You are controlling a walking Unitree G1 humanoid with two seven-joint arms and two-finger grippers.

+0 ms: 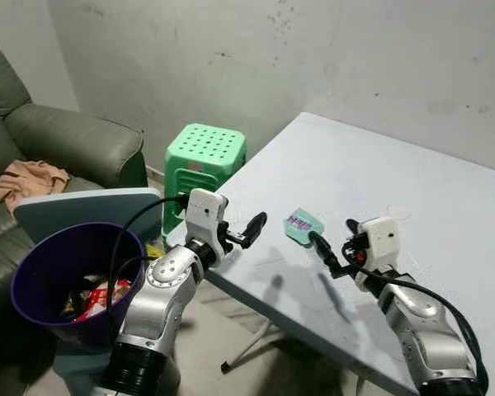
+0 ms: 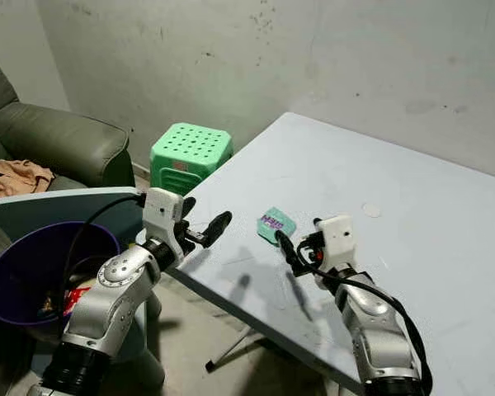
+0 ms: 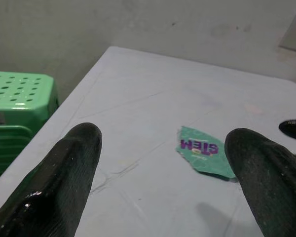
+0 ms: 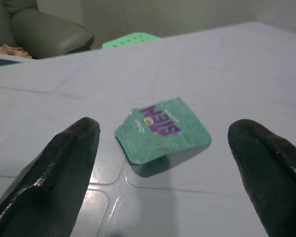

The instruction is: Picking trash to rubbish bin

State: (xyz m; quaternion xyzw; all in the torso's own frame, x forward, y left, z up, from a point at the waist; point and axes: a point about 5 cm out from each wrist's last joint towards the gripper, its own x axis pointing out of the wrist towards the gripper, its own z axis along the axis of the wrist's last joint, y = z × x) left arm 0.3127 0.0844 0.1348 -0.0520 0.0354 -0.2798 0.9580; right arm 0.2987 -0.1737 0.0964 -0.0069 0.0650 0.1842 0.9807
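Note:
A green wrapper (image 1: pixel 304 224) with purple letters lies flat on the pale blue table (image 1: pixel 412 165), near its front left edge. My right gripper (image 1: pixel 332 235) hovers just right of the wrapper, open, and the right wrist view has the wrapper (image 4: pixel 160 129) lying between its two black fingers (image 4: pixel 64 163). My left gripper (image 1: pixel 252 229) is also open and held over the table's edge, left of the wrapper (image 3: pixel 204 150). A purple rubbish bin (image 1: pixel 33 256) stands on a light blue chair at my left with colourful trash inside.
A green plastic stool (image 1: pixel 205 148) stands beside the table's left corner. A dark green sofa (image 1: pixel 66 140) with a peach cloth (image 1: pixel 29 177) on it is at far left. The chair's light blue back rises behind the bin. A grey wall lies beyond.

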